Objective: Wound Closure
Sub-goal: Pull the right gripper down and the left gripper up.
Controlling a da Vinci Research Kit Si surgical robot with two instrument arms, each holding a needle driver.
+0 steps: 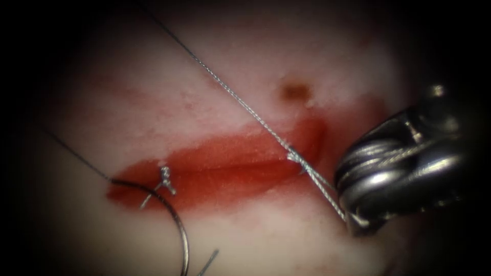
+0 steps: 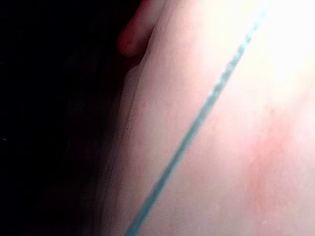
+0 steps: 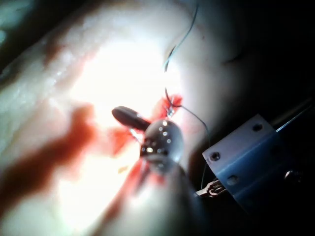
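Observation:
The cut runs across the tissue, wet with red fluid. My right tool comes in from the right, jaws shut on the thread just below the cut's right end. That thread runs taut from a knot at the cut up to the upper left. A tied stitch with short cut ends sits near the cut's left end. The curved needle lies free on the tissue below that end, held by neither tool, its thread trailing up-left. The right wrist view shows the right tool's jaws over the lit wound.
A brown spot marks the tissue above the cut's right end. In the left wrist view a thread crosses pale tissue. A loose thread end lies beside the needle at the lower edge.

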